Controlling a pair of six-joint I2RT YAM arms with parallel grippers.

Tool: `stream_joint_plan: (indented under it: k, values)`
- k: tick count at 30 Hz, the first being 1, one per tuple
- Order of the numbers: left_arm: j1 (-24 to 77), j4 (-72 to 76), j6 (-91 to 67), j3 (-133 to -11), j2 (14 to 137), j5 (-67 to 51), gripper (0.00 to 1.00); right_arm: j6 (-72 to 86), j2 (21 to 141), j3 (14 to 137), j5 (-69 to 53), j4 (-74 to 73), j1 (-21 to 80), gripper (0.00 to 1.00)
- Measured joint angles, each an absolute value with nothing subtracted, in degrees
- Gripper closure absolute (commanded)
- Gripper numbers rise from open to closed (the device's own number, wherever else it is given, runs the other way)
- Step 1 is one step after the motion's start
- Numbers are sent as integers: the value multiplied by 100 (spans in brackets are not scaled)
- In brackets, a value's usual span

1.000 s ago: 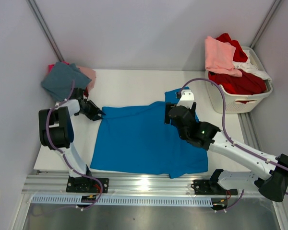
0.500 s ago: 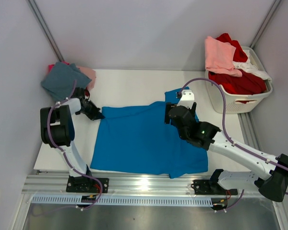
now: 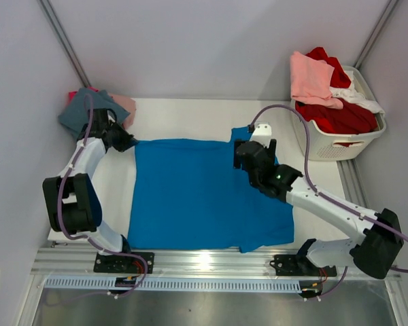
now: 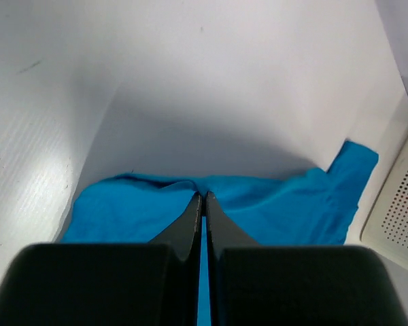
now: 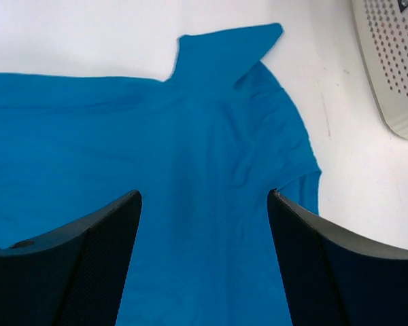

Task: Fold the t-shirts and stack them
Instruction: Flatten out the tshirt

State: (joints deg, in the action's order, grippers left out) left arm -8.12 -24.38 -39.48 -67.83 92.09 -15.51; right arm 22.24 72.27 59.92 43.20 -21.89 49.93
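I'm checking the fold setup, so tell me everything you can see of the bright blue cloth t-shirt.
The bright blue cloth t-shirt lies spread nearly flat on the white table, soft, plain and lightly wrinkled. One short sleeve pokes out at its far right corner. The left gripper is shut on its far left corner; the right gripper hangs open over its right side.

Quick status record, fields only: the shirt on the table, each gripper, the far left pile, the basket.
shirt on table: blue t-shirt, spread out flat
left gripper: shut on the blue t-shirt's far left corner
right gripper: open, above the shirt near its far right sleeve, holding nothing
far left pile: teal t-shirt on top
laundry basket: far right; pink t-shirt draped over its rim, red t-shirt inside
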Motion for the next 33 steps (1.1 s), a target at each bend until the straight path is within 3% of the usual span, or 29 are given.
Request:
stream_joint_plan:
  k: [8,14,23,33]
  values:
    - [-810,-2445,-3948,-6794,9170,-1448,99,2082,8117,6086,3671,-1673,3391,21]
    - [-810,-2486,-3946,-6755,9170,-1299,99,2165,9421,6919,2928,-1710,2508,22]
    - [-810,-2591,-3946,-6757,9177,-1151,100,2390,10949,8670,2121,-1984,2093,23]
    - [-840,-2602,-3944,-6748,9185,-1044,99,2659,12108,9037,1450,-2139,1599,26]
